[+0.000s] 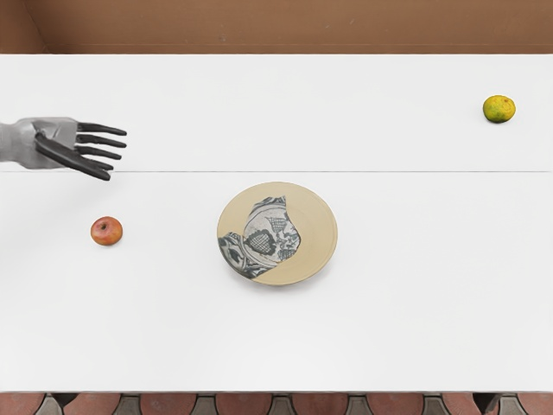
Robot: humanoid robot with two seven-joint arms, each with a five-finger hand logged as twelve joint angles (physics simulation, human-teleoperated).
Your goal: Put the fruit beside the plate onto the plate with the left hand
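The red fruit [106, 231] lies on the white table [276, 95], to the picture's left of the plate [318, 226] and apart from it, with a strip of bare table between the two. It is round, reddish orange with a paler patch on top, and nothing touches it.

In the head view the plate sits near the middle of the table. It is round and cream-coloured, with a dark grey and white patterned patch that covers its left and central part; nothing lies on it. A second fruit, a yellow-green citrus [498, 108], rests well apart from the plate, far off toward the right edge and the back of the table.

The left hand [73, 145] comes in from the left edge on a grey forearm and hangs above the table, further back than the red fruit and a little to its left. Its dark fingers [102, 142] are spread and stretched out toward the right, released and holding nothing, with clear gaps between them. The hand does not touch the red fruit or the plate.

A thin seam [389, 171] runs across the table from side to side, just behind the plate. Behind the table stands a brown wall [276, 26], and below the table's front edge reddish floor tiles [173, 405] show.
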